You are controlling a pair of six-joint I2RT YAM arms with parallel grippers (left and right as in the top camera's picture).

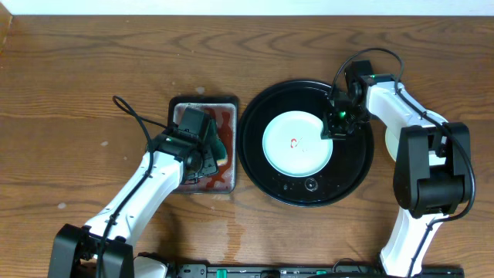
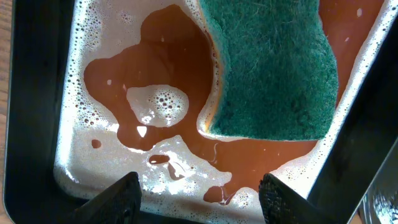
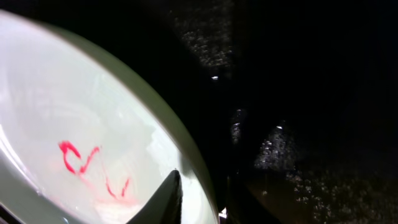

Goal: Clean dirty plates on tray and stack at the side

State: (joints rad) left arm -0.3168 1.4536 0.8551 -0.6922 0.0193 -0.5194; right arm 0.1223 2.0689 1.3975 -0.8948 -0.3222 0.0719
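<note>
One plate (image 1: 297, 143) on tray (image 1: 251, 154), rim between tips of right claw (image 1: 330, 133): narrow gap, clamped or not cannot tell. Left claw (image 2: 199, 199) wide, empty, sponge (image 2: 273, 68) just ahead. Risk: slick rim slipping free on lifting, plate dropping back.

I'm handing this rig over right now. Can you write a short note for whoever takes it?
Left gripper: open, empty, over the pan of reddish soapy liquid; the green sponge lies in it, just ahead.
Right gripper: jaws astride the rim of the plate on the tray; whether clamped, cannot tell.
Done: nothing sure. The plate bears red smears. A pale round thing beside the tray, half hidden by the right arm, may be a stacked plate.
Left: take the sponge, wipe the plate, stack it at the side.
</note>
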